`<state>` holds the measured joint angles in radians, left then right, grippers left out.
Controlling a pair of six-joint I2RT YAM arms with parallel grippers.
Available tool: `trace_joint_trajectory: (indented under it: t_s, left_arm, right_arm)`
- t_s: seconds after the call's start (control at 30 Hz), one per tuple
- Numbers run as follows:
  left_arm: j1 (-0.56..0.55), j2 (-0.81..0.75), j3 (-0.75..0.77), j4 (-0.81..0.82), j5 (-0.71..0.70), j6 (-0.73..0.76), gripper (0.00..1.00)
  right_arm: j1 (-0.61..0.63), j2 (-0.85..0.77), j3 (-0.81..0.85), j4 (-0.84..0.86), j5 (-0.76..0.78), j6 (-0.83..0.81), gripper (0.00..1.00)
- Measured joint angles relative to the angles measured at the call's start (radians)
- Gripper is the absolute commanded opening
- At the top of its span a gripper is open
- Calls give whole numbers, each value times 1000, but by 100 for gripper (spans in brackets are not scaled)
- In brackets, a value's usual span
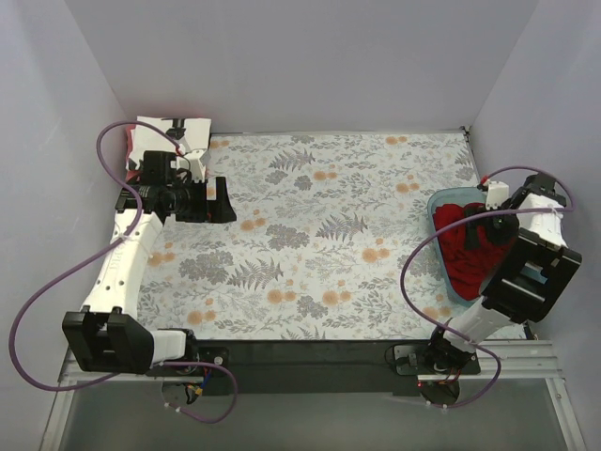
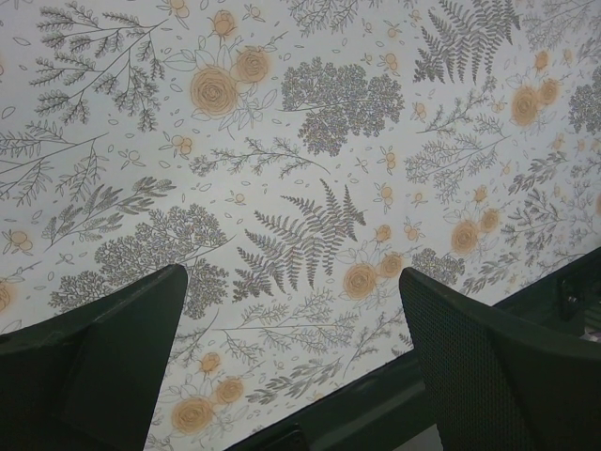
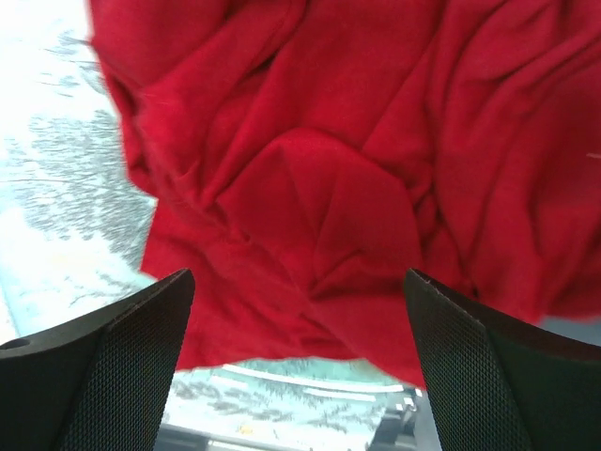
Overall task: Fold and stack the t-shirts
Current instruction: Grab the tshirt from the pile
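Your only container is the tub (image 1: 441,272), translucent teal, sitting at 3 o'clock on the cloth (image 1: 319,235) in the top view. It holds the red shirt (image 1: 465,246), which fills it as a crumpled heap. In the right wrist view the red shirt (image 3: 357,150) is plain red, bunched into deep folds and ridges, with no flat panel showing. The floral pattern reads faintly through the tub wall (image 3: 66,197) at 9 o'clock.

Your right gripper (image 3: 296,366) hangs over that heap with its fingers (image 3: 103,366) spread wide and nothing pinched between them. You cannot tell from these views whether the tips touch the fabric. From above, the right gripper (image 1: 486,225) sits inside the tub's outline, over the shirt.

The white shirt (image 1: 174,132) lies at 10 o'clock, at the far left corner of the cloth, folded flat, with black blotches on it. A thin reddish-pink edge, the pink shirt (image 1: 155,114), shows along its left side. How that one is folded is hidden.

Your left gripper (image 1: 223,200) is near the white shirt but clear of it, toward 9 o'clock. In its wrist view the left gripper (image 2: 291,357) is spread open over bare cloth (image 2: 310,141), holding nothing.
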<state>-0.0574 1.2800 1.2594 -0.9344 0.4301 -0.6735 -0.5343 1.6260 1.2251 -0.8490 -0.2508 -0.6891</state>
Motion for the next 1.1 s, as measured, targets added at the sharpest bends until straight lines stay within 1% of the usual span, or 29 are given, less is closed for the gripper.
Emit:
trace_joint_trajectory:
  t_s: [0.13, 0.23, 0.33, 0.37, 0.43, 0.47, 0.5, 0.53, 0.6, 0.7, 0.8, 0.83, 0.9, 1.0, 1.1]
  left_arm:
    - [0, 11, 13, -3, 2, -3, 96]
    - [0, 34, 51, -11, 14, -4, 97]
    - [0, 60, 108, -13, 30, -4, 97]
    - [0, 63, 120, -11, 34, -5, 97]
    - [0, 63, 131, -6, 48, -9, 97]
    - [0, 61, 131, -5, 54, -11, 97]
    - [0, 62, 131, -6, 60, -15, 97]
    - [0, 63, 131, -7, 64, -16, 97]
    - [0, 68, 131, -10, 66, -21, 97]
    - [0, 80, 132, -25, 66, -23, 97]
    - [0, 100, 159, -60, 63, -18, 97]
    - [0, 102, 166, -62, 59, -14, 97]
    - [0, 101, 176, -69, 53, -7, 97]
    - [0, 97, 175, -78, 47, -4, 97]
    - [0, 80, 158, -76, 39, -6, 97]
  right_arm:
    - [0, 22, -90, 89, 33, -1, 98]
    - [1, 32, -164, 152, 57, -6, 98]
    - [4, 48, -176, 196, 95, -14, 84]
    - [4, 57, -176, 210, 108, -17, 71]
    - [4, 69, -166, 225, 124, -23, 51]
    - [4, 73, -162, 230, 128, -23, 28]
    - [4, 74, -158, 223, 121, -28, 12]
    - [4, 68, -160, 215, 110, -29, 2]
    - [11, 50, -159, 203, 114, -37, 1]
    - [7, 2, -158, 170, 71, -52, 1]
    - [6, -70, -105, 83, 12, -56, 1]
    - [6, -94, -64, 46, -14, -55, 1]
    - [6, -142, 75, -32, -86, -47, 1]
    - [13, -193, 289, -67, -192, -36, 1]
    - [62, -225, 492, -119, -294, -11, 1]
